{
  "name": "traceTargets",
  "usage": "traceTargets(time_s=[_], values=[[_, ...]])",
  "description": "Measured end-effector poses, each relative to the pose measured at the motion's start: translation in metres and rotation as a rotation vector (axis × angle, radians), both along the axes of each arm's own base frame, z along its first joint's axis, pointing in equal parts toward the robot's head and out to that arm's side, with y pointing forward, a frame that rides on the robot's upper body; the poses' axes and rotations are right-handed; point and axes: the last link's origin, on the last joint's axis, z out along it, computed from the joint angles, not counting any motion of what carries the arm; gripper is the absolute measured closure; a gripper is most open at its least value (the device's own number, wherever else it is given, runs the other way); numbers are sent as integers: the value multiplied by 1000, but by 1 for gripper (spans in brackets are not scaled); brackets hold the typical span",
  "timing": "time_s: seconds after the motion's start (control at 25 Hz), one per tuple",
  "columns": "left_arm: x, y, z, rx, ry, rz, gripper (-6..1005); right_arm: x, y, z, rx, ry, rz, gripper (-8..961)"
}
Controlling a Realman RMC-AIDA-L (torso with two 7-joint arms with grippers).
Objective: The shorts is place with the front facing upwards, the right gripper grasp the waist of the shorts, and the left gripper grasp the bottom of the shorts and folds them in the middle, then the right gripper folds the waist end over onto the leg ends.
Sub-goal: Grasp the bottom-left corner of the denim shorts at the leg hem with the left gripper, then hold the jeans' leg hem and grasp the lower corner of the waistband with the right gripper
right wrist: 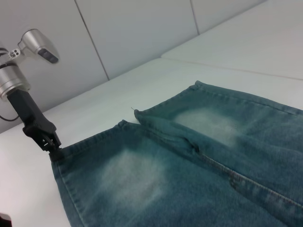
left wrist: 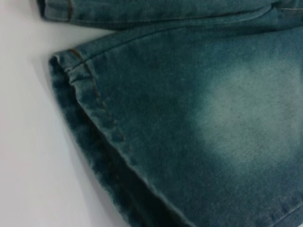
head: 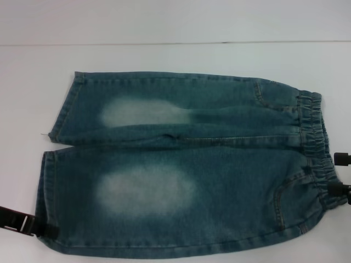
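- The left pincer [head: 46,232] sits at the bench's near left corner, its black tip touching the near corner of the closer leg's hem. In the right wrist view it [right wrist: 54,152] meets that hem corner, with its silver wrist rising behind it. Whether it is spread or pinching the cloth cannot be told.
- The bottom of the shorts [head: 44,181], two stitched hems, points toward the bench's left edge, with a loose thread off the far leg's hem.
- The shorts [head: 219,164] lie flat and unfolded across the middle of the white bench [head: 164,60], front up, with a pale faded patch on each thigh.
- The waist of the shorts [head: 313,137], a gathered elastic band, lies toward the bench's right edge.
- The right pincer [head: 340,174] is at the bench's right edge. Its two black fingers stand spread, the nearer one over the near part of the waistband, the farther one just off its right edge.
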Motion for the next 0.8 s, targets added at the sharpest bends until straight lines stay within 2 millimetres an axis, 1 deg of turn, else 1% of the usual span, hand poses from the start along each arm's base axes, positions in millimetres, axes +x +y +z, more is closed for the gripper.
traceTargets(time_s=[0.08,0.2,0.48,0.64,0.8], values=[[1,0,0,-3,-1,-4,716,-1,0,1,1,2,3,71],[1,0,-1,-2,0,-6,931,-1,1,1,5,5,4,72],[5,3,-1,8,-21,-19,933,-2,3,6,3,19,-31,72],[7,6,-1,10,-23,-28,933,3,6,17,39,31,-93,74],[9,8,-1,9,-24,-35,933,13,6,37,52,45,-219,76]])
